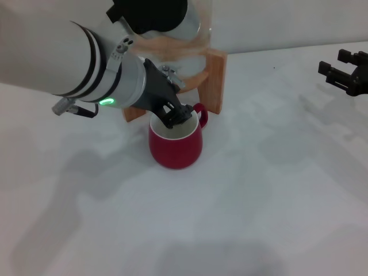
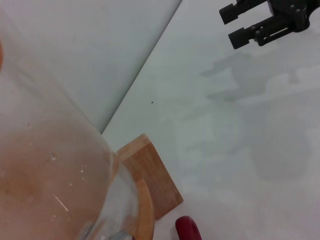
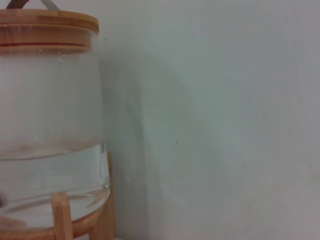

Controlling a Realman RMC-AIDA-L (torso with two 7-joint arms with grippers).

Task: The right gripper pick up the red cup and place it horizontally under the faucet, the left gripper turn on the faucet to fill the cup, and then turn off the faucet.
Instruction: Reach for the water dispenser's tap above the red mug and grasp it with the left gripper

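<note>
Squat dark red mug (image 1: 175,144) sits upright on white table (image 1: 259,190) before wooden stand (image 1: 214,77); black left gripper (image 1: 177,115) over its rim, finger spread unclear; black right gripper (image 1: 345,72) parked far right, open, empty.

Left arm: thick white, black bands, green light lit near wrist; enters head view from 10 o'clock, slants down toward centre. Black claw left gripper (image 1: 177,114) at end, tips pointing toward 4 o'clock; fingers' spread not readable.

Right arm: parked at 2 o'clock edge of head view, only claw visible. Black two-fingered right gripper (image 1: 347,72) (image 2: 252,24) hangs above counter, fingers parted, gap clear between them, well apart from left gripper.
</note>
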